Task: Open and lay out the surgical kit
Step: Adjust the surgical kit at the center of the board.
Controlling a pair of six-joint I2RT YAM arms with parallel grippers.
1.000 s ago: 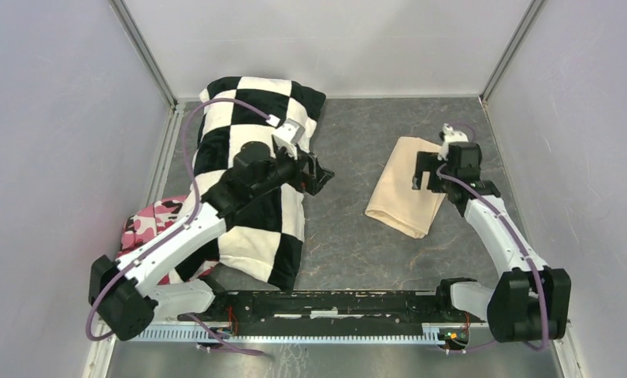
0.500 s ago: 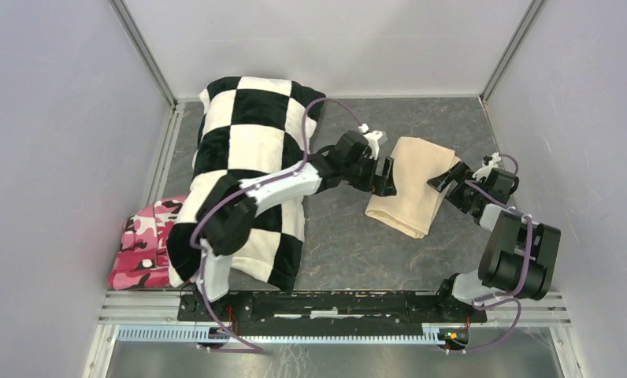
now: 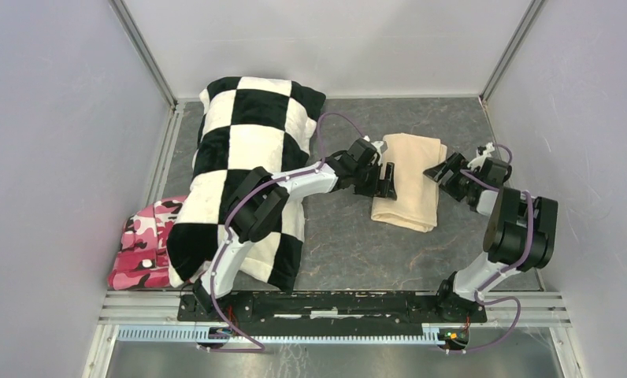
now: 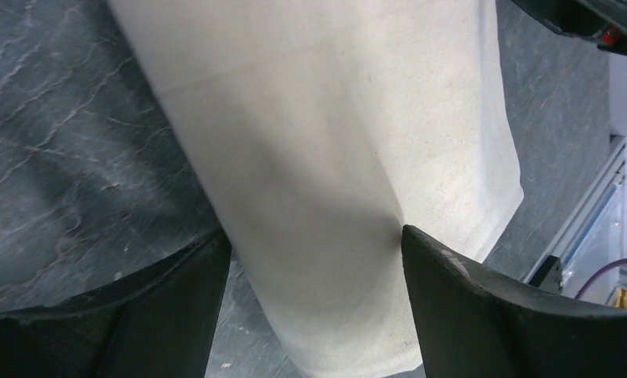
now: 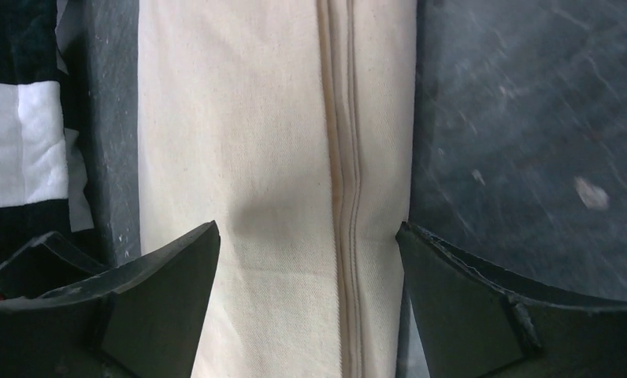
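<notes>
1. The beige cloth wrap (image 3: 409, 183) lies folded and closed, flat on the grey surface (image 3: 350, 236), to the right of the middle. A stitched seam runs along its length, nearer to the side of the right arm.
2. The left gripper (image 3: 387, 179) is at the left edge of the wrap. Its jaws are apart with the cloth between them, and one fingertip (image 4: 421, 240) touches the cloth where a small crease shows.
3. The right gripper (image 3: 440, 175) is at the right edge, jaws wide apart over the wrap. I cannot tell if they touch it.
4. The black-and-white checkered pillow (image 3: 247, 142) lies to the left, under the left arm. A pink camouflage cloth (image 3: 143, 244) lies beside the pillow's near left corner.
</notes>
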